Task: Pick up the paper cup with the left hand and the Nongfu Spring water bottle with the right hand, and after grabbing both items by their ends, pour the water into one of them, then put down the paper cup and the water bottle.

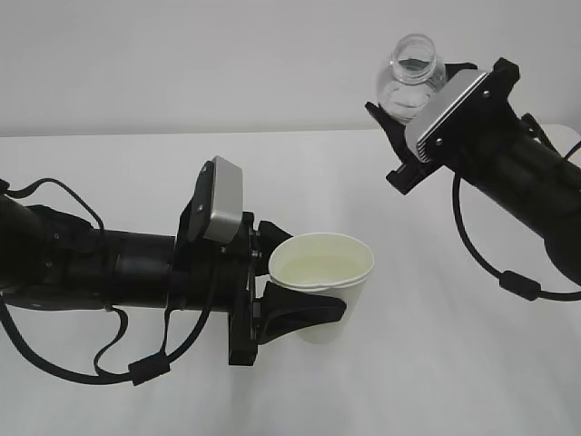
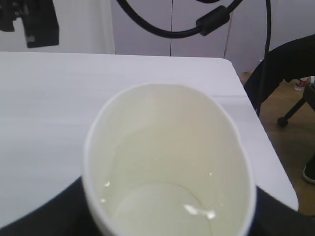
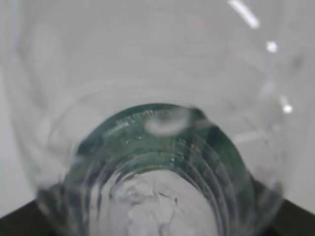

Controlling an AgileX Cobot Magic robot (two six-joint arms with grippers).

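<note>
The white paper cup [image 1: 323, 272] is held up over the middle of the table, and my left gripper [image 1: 304, 280] is shut on its side wall, one black finger [image 1: 304, 313] in front and one behind. The left wrist view looks down into the cup [image 2: 167, 147], where a shallow pool of clear water [image 2: 162, 211] glints at the bottom. My right gripper [image 1: 413, 98] holds the clear Nongfu Spring water bottle [image 1: 413, 77] high at the upper right, its open mouth tilted toward the camera. The bottle [image 3: 157, 147] fills the right wrist view, green label showing through.
The white table [image 1: 436, 363] runs under both arms. Its right edge [image 2: 275, 162] shows in the left wrist view, with wooden floor and a chair base beyond. Black cables loop beside both arms.
</note>
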